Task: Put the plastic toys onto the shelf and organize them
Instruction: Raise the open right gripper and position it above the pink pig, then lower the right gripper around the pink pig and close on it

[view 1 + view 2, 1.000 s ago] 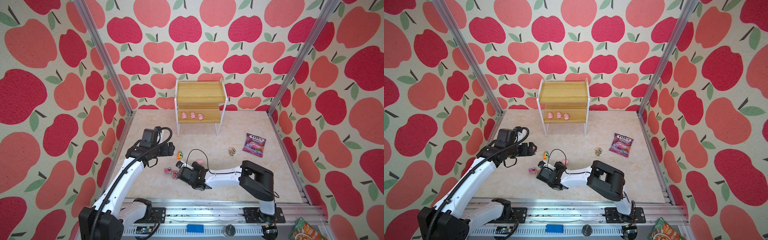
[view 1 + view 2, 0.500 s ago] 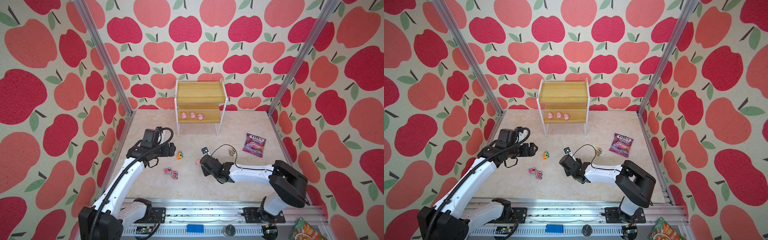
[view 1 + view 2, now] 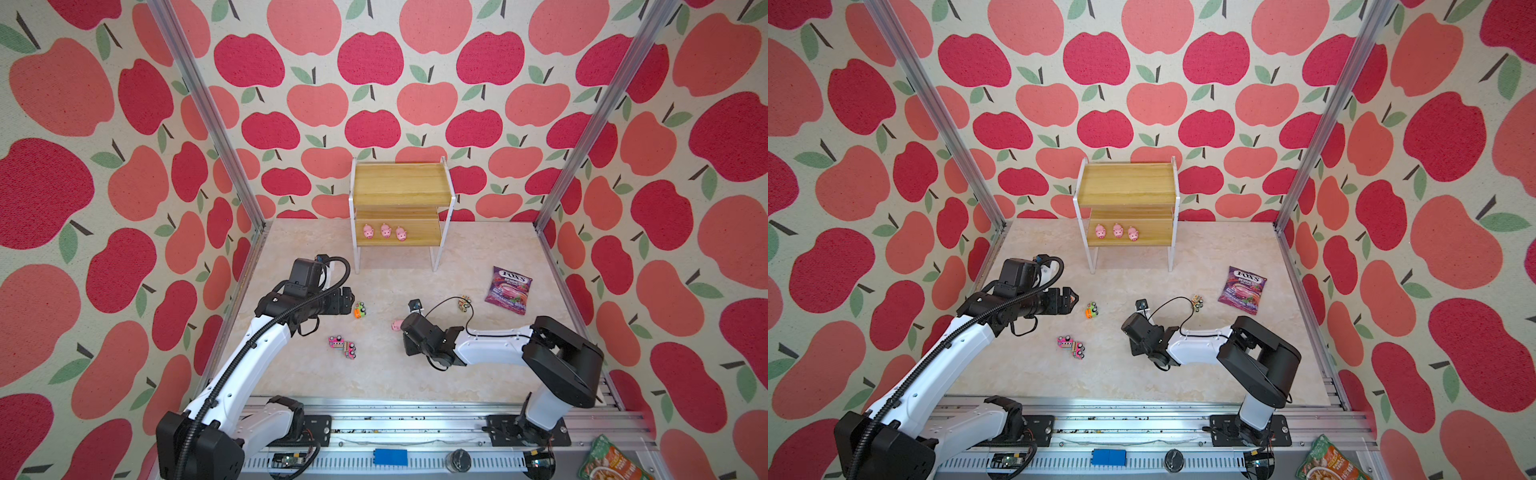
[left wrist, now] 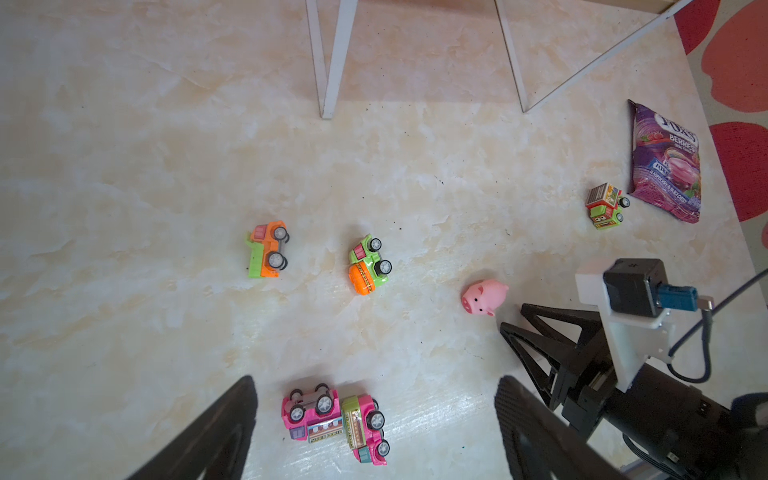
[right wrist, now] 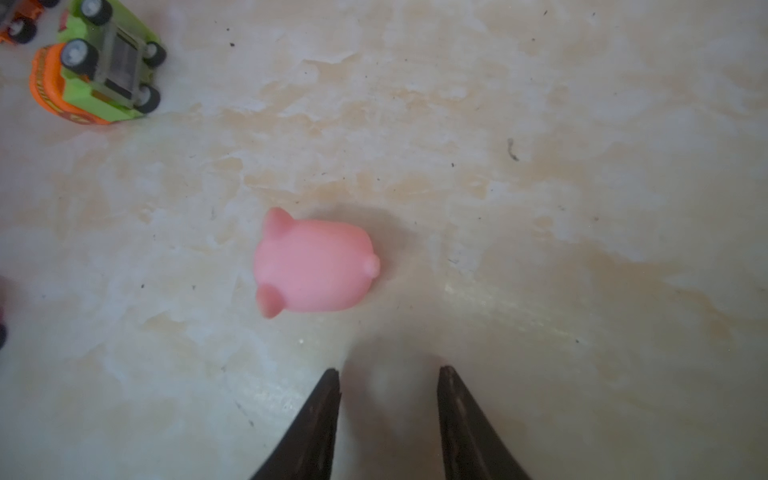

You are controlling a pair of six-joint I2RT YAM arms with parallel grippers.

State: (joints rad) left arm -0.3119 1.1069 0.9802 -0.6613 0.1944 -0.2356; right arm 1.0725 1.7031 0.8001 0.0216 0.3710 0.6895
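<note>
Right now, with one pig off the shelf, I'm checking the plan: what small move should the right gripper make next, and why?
Probably ease the right gripper forward and sideways until its open jaws straddle the pink pig: it lies untouched on the table beyond the fingertips, off their centreline.

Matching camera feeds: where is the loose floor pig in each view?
In a top view: loose pig, left of the right arm.
In a top view: hidden behind the right arm.
Left wrist: between green-orange truck and right gripper.
Right wrist: ahead of the right gripper.
Landmark in all four: that truck.
</note>
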